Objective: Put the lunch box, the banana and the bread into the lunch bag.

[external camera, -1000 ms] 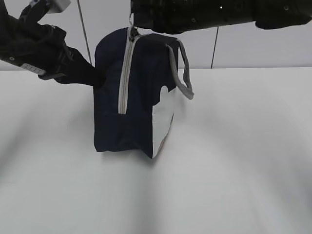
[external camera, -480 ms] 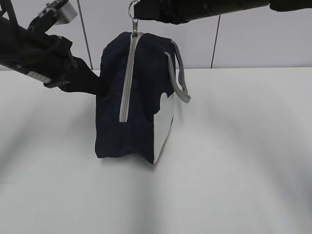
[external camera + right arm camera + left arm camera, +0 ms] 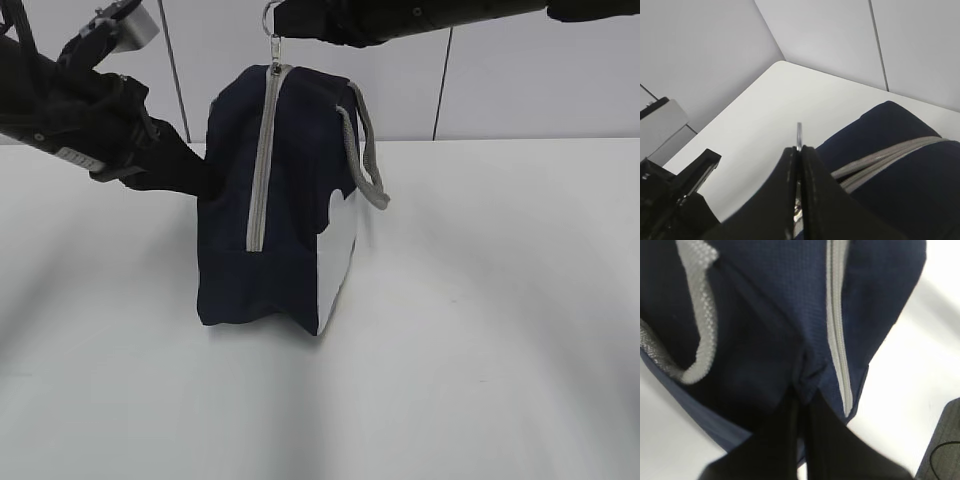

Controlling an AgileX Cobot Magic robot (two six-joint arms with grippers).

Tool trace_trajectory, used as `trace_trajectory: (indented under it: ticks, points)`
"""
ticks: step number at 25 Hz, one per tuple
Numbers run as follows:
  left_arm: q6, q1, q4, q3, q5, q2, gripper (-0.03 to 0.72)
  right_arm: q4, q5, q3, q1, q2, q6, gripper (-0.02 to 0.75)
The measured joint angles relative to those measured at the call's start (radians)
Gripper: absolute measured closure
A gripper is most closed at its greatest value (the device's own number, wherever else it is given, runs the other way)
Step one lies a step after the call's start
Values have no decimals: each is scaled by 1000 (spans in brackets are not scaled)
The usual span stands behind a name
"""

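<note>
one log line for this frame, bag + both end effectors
lunch bag: upright, zipper partly closed | left end effector: shut on bag fabric | right end effector: shut on ring pull | food items: not visible

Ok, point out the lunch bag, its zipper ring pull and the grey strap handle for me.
lunch bag (image 3: 225,240), exterior view, on its dark navy side panel.
ring pull (image 3: 269,17), exterior view, on the metal ring under the right gripper.
strap handle (image 3: 371,170), exterior view, on the hanging grey loop.
</note>
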Motion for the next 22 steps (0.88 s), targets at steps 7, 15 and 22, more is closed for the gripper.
trace_trajectory:
  ticks: [7, 15, 22]
  points:
    - [0, 0, 1, 0, 1, 0, 685, 0, 0, -82, 0, 63, 21, 754]
    - [0, 0, 5, 0, 4, 0, 685, 2, -1, -136, -21, 117, 62, 754]
    - [0, 0, 16, 0, 18, 0, 685, 7, 23, -153, -38, 169, 74, 754]
